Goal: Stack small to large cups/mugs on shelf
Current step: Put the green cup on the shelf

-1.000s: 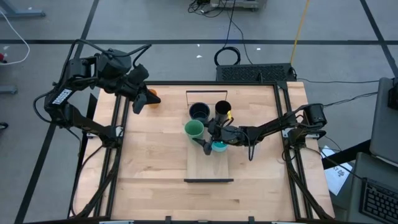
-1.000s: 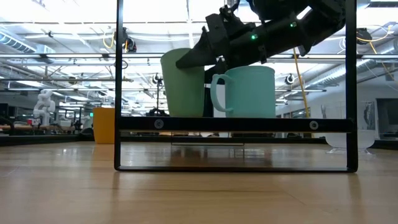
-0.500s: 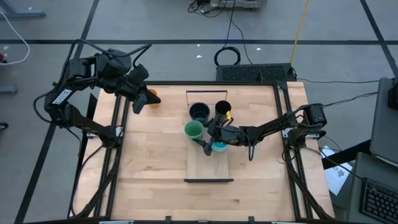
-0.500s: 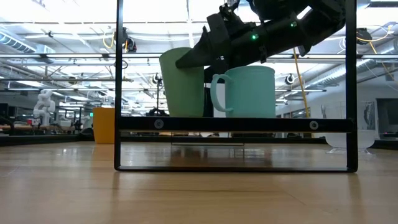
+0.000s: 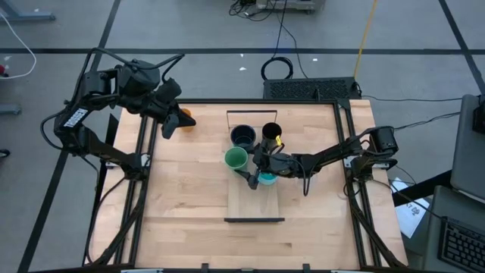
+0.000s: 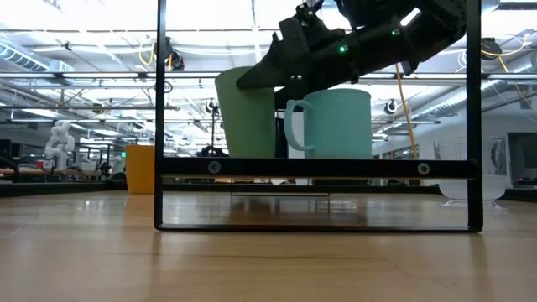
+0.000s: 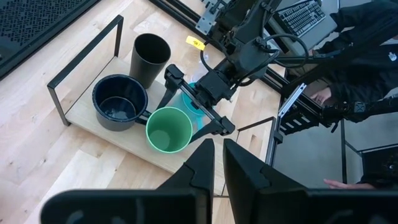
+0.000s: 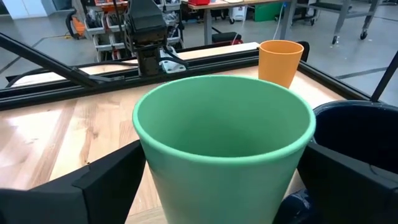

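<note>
Four on the shelf, two to go — I've got the right arm straddling the green cup.

My right gripper [image 5: 244, 168] has its fingers spread wide either side of the green cup [image 5: 236, 158], which stands upright on the shelf [image 5: 254, 205] — the wrist view shows them right up against it on both sides, but the jaws are open, so nothing is gripped yet, I judge. Also on the board: the dark mug [image 5: 242, 136] and tall black cup [image 5: 271, 133] at the far end, and the blue mug [image 5: 267, 179] just beside the green one under my arm. None look nested, so the small-to-large order seems unfinished. The orange cup [image 5: 185, 118] sits off the shelf by my waiting left gripper [image 7: 217, 163], fingers almost together, holding nothing. The clear cup [image 6: 466, 179] stands out on the tabletop. The blue mug crowds my wrist.
</note>
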Controlling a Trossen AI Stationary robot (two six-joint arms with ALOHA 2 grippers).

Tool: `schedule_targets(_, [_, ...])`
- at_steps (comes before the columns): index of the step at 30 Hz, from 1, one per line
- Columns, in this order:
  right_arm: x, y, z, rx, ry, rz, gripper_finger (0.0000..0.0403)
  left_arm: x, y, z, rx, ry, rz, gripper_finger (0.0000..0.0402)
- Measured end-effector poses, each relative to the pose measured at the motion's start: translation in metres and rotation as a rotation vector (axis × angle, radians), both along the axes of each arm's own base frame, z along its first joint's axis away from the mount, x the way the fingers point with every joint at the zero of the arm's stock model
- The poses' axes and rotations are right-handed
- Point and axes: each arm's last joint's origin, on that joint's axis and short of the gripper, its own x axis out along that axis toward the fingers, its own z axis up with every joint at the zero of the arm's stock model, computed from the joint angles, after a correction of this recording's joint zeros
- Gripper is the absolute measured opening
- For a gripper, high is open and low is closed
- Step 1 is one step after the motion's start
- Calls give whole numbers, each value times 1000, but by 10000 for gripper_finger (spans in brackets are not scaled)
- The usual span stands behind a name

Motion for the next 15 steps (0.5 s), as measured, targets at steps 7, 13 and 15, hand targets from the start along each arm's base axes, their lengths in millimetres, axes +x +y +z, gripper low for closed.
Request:
schedule_targets(7, [1,-1,3,4,-33,-3,397,0,0,0,0,0,0,33])
schedule_targets(13, [1,-1,2,47,-30,16,399,0,0,0,-1,0,-2,33])
schedule_targets(15, [1,-1,0,56,-13,21,399,0,0,0,-3,-1,-4,33])
